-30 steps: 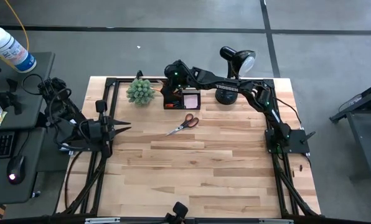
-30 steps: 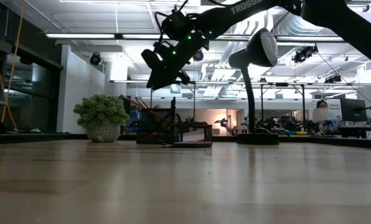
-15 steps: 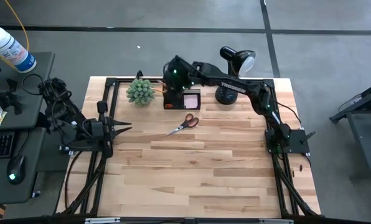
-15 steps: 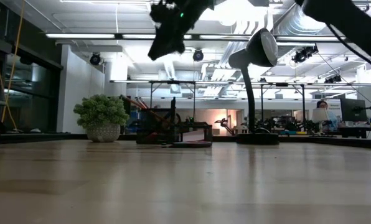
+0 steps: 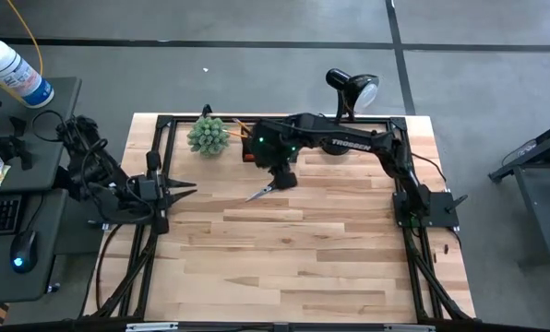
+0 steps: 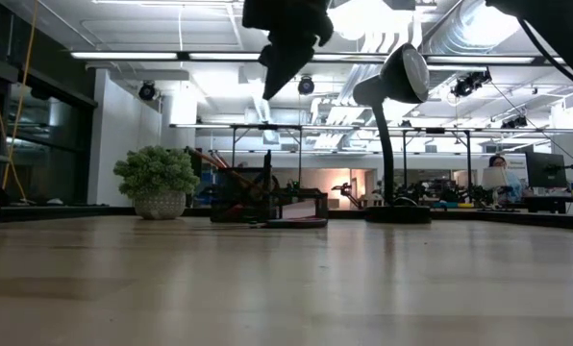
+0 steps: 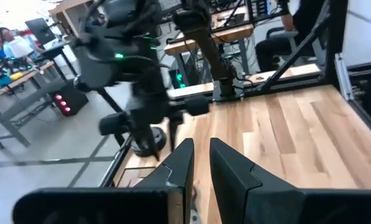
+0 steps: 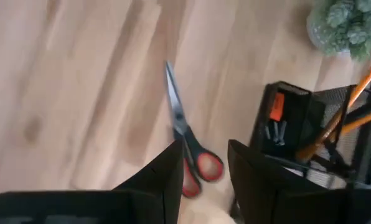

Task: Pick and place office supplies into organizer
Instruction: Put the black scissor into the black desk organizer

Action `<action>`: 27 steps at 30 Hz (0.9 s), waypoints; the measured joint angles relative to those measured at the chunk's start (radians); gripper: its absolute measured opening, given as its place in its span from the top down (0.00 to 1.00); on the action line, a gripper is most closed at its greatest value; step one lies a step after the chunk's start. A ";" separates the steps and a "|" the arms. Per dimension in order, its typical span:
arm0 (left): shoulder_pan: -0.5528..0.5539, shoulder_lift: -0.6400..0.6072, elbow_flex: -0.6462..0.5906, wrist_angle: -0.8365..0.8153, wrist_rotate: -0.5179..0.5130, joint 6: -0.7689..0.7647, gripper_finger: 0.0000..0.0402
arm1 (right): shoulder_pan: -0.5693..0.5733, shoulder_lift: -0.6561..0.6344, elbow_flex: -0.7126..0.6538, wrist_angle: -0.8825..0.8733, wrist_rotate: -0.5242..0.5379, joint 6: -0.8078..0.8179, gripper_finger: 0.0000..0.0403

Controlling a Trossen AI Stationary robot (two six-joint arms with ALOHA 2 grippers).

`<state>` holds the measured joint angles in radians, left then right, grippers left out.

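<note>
Step in hand, as judged: approach to the red-and-black-handled steel scissors [image 8: 184, 143], lying flat on the pale wooden table [image 5: 303, 249] just beside the black mesh desk organizer [image 8: 310, 130], blades pointing away from it. Right gripper [image 8: 202, 163] poised high above the scissor handles, fingers partly apart, nothing between them. Orange pencils [image 8: 350, 106] already leaning in the organizer's taller compartment; green spiky plant [image 5: 208, 135] close by. Left gripper [image 7: 200, 163] parked at the table's left edge, fingers narrow, empty. Next move likely calling for descent, straddling the handles, then closing.
</note>
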<state>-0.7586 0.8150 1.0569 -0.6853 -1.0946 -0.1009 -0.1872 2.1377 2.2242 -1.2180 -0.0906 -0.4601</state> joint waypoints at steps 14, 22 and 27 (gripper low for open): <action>0.308 0.038 0.000 0.001 0.221 -0.013 0.90 | 0.014 0.028 0.000 -0.078 0.103 -0.207 0.71; 0.389 0.038 0.000 -0.117 0.341 -0.090 0.90 | -0.031 0.029 -0.121 -0.138 -0.048 -0.034 0.74; 0.430 0.047 0.000 -0.174 0.396 -0.145 0.90 | -0.001 0.005 -0.216 -0.156 -0.094 -0.053 0.83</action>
<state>-0.3284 0.8616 1.0569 -0.8598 -0.6987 -0.2464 -0.1881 2.1423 2.0085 -1.3738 -0.1847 -0.5134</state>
